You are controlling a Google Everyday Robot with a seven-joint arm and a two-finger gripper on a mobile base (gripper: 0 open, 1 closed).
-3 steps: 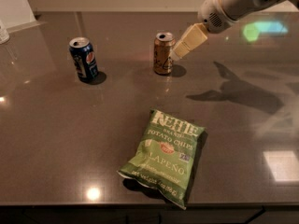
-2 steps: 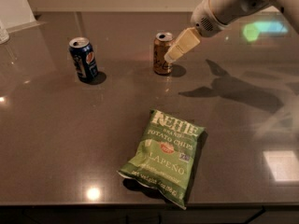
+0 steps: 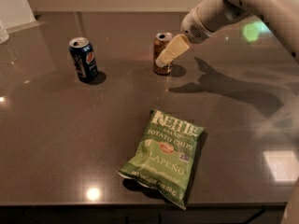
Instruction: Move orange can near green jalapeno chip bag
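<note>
The orange can [image 3: 160, 55] stands upright on the dark countertop at the back middle. The green jalapeno chip bag [image 3: 164, 155] lies flat near the front edge, well in front of the can. My gripper [image 3: 164, 57] reaches in from the upper right on a white arm; its pale fingers overlap the right side of the can in this view.
A dark blue can [image 3: 84, 59] stands upright at the back left. The countertop's front edge [image 3: 70, 203] runs along the bottom. A pale object sits at the far left edge [image 3: 3, 32]. The arm's shadow falls right of the orange can.
The gripper has moved left and slightly down, from beside the orange can to over its right side. The cans and bag have not moved.
</note>
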